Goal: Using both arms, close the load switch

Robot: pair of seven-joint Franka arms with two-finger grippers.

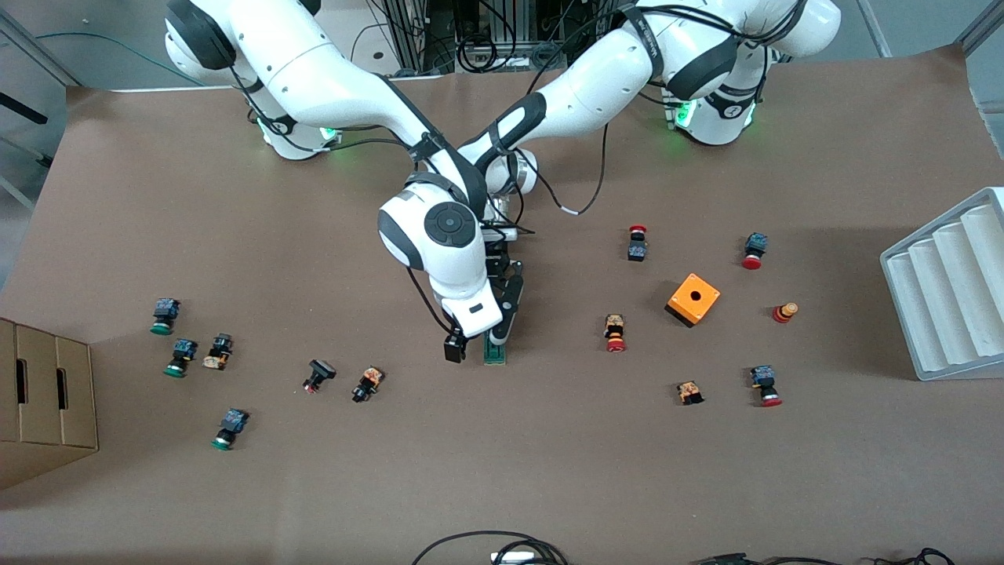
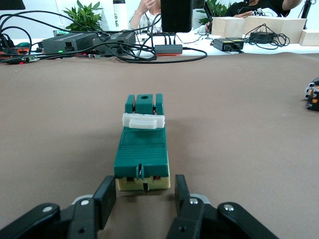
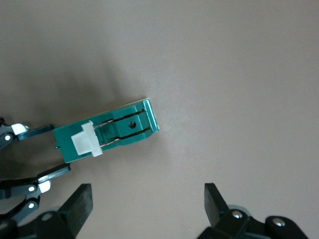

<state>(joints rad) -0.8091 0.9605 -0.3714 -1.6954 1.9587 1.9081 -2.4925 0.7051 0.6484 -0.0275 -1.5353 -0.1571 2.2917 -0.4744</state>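
The load switch [image 1: 496,352] is a narrow green block lying mid-table, with a white sliding piece [image 2: 143,121] across its top. My left gripper [image 1: 496,337] reaches down from the left arm and is part open around the switch's cream end [image 2: 143,182]. One finger [image 2: 105,198] stands at each side of that end. My right gripper [image 1: 455,348] hangs above the switch. In the right wrist view the right gripper [image 3: 147,204] is open with bare table between its fingers, and the switch [image 3: 124,128] lies just past its tips.
An orange box with a hole [image 1: 693,299] and several red-capped push-buttons [image 1: 615,333] lie toward the left arm's end. Green-capped push-buttons [image 1: 180,358] lie toward the right arm's end. A cardboard box [image 1: 47,400] and a white ribbed rack [image 1: 949,290] sit at the two table ends.
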